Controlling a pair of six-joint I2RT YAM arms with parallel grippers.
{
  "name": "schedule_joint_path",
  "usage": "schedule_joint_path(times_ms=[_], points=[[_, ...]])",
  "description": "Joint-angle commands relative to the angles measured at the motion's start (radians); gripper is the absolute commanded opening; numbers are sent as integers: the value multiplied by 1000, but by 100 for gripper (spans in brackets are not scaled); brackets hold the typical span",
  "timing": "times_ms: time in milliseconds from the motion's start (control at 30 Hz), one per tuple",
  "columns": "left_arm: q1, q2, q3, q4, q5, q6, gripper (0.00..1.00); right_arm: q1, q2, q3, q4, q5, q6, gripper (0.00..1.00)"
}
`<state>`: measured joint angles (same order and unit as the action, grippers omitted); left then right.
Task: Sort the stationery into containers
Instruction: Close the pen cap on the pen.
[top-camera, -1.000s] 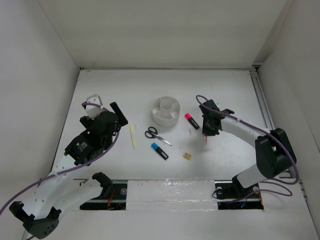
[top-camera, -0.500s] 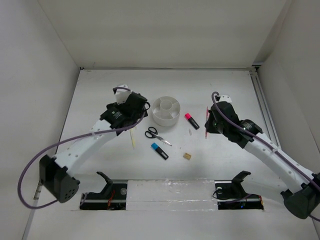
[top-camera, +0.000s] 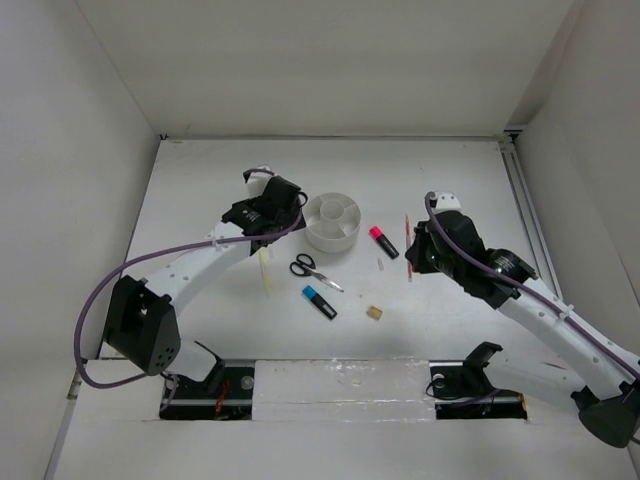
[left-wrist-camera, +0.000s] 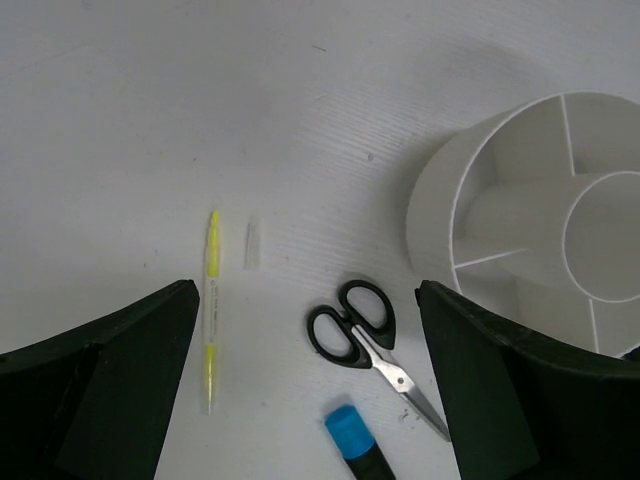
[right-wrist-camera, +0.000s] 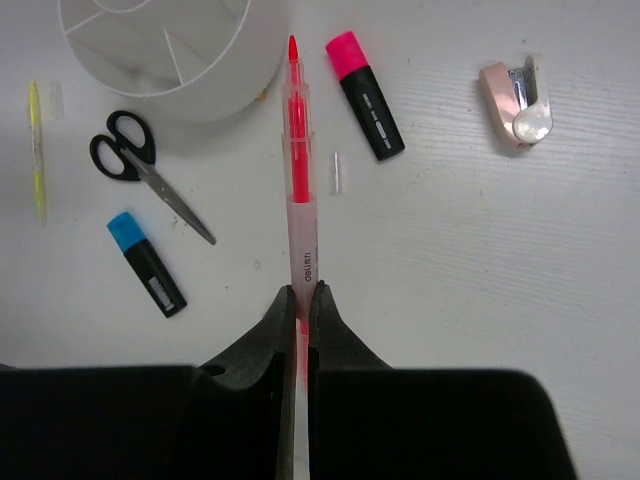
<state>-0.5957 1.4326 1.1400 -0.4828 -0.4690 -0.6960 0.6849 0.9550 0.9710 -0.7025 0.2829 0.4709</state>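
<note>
Robot lab test cell.
Plain white panel walls (top-camera: 90, 150) box in a white table (top-camera: 450, 170). Left arm (top-camera: 190, 275) and right arm (top-camera: 520, 300) sit on a mounting strip (top-camera: 340, 385) at the near edge, with exposed purple cables (top-camera: 100, 300) running along them.

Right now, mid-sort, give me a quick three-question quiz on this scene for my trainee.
1. True or false: the right gripper is shut on the red pen.
2. Where are the scissors relative to the tub? A. inside it; B. lying flat outside it; C. leaning upright against it.
3. Fill in: the left gripper is ___.
Key: 1 true; 2 B; 3 open.
</note>
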Motion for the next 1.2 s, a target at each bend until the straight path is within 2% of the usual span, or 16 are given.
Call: schedule_joint_path(times_ms=[0,100,200,233,267,633,767,1167], points=[[23,15,-14,78,52,33,88,10,-13,-2,38,-31,-23,0],[56,48,-28,110,89,46,67,21,-13,8,38,-40,-32,0],[56,81,-37,119,89,46,59,31,-38,8,29,-40,-32,0],[56,100,-37,119,89,46,51,31,-38,8,29,-40,-32,0],[56,109,-46,119,89,35,48,31,-47,8,29,-40,-32,0],[56,193,-108,148,75,16,41,50,-65,-2,18,-50,-14,0],[56,224,-118,158,64,16,34,50,-56,-2,18,-50,-14,0],[77,258,-137,190,64,16,36,50,-38,-2,18,-50,-14,0]])
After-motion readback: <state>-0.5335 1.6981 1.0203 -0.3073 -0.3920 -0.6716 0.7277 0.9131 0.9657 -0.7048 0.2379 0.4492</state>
